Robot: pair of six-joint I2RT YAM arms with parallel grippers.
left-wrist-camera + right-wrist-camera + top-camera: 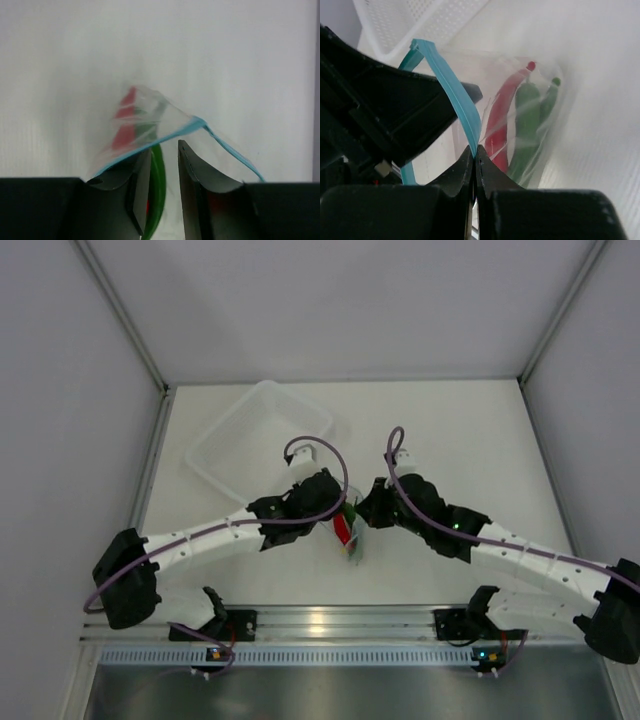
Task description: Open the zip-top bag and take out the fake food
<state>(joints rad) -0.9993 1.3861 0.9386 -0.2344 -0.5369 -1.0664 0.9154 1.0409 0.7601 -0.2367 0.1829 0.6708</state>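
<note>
We work over the white table (450, 440). The large clear rigid rectangular tub (250, 430) lies at the far left, well apart from the action. Near the table's middle, the small clear crinkly zip-top bag (490, 80) sits between our two arms. Our right gripper (475, 150) is pinched tight on one lip of the light teal zip strip (452, 85). Our left gripper (164, 147) stands at the bag's mouth with its jaws apart, clamping nothing that we can make out. The strip's other lip drapes over one finger. The slim red plastic chili pepper (501, 117) and the two green plastic chili peppers (527, 115) are inside the bag. We judge the mouth parted enough, so we should hold the right pinch firm, centre the left jaws on one pepper and close gently.
</note>
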